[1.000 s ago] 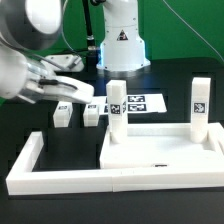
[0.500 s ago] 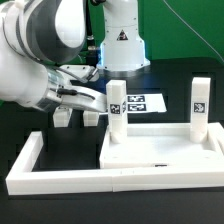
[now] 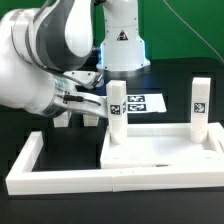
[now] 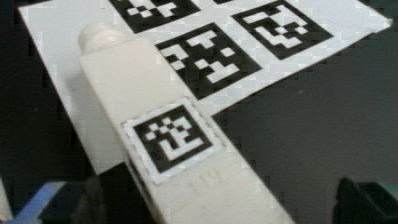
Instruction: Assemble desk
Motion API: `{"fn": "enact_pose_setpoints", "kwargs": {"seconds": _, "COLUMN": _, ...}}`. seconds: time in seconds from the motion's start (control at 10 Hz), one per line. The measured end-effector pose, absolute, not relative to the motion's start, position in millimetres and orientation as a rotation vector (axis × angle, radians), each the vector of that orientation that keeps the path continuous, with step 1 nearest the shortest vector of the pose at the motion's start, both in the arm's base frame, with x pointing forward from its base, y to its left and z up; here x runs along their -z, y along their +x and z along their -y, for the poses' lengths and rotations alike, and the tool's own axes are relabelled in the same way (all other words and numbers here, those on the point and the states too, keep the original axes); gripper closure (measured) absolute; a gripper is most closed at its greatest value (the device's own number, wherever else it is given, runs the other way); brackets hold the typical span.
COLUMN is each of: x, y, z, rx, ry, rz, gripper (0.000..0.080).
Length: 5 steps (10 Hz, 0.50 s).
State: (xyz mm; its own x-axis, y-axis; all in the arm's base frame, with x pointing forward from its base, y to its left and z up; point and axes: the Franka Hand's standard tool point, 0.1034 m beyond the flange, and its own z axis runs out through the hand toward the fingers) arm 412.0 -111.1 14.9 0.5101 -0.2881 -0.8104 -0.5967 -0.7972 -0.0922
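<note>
The white desk top point(image 3: 160, 152) lies flat inside the white border frame. Two white legs stand upright on its far corners, one leg point(image 3: 117, 108) toward the exterior view's left and the other leg point(image 3: 198, 108) toward the right. My gripper point(image 3: 97, 108) hangs just left of the nearer upright leg, over the spot where loose legs lie; the arm partly hides them. In the wrist view a long white leg point(image 4: 175, 140) with a square tag runs between my dark fingers point(image 4: 365, 200), with a gap on each side. The gripper point(image 4: 210, 208) is open.
The marker board point(image 3: 142, 102) lies behind the desk top and also shows in the wrist view point(image 4: 214, 50) under the leg. The white border frame point(image 3: 60, 180) runs along the front and left. The robot base point(image 3: 120, 40) stands at the back.
My arm has swung toward the exterior view's right and lower, and now partly covers the two loose legs that showed left of the upright leg. The desk top and upright legs have not moved.
</note>
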Motion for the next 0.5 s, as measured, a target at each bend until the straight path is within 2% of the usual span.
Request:
{"fn": "enact_pose_setpoints", "kwargs": {"seconds": 0.3, "x": -12.2, "y": 412.1, "z": 111.4, "rx": -1.188, "ry": -2.414, "rz": -0.724, "gripper": 0.0150}}
{"fn": "enact_pose_setpoints", "kwargs": {"seconds": 0.4, "x": -12.2, "y": 412.1, "z": 111.4, "rx": -1.188, "ry": -2.414, "rz": -0.724, "gripper": 0.0271}}
{"fn": "enact_pose_setpoints", "kwargs": {"seconds": 0.5, "x": -12.2, "y": 412.1, "z": 111.4, "rx": -1.188, "ry": -2.414, "rz": -0.724, "gripper": 0.0271}}
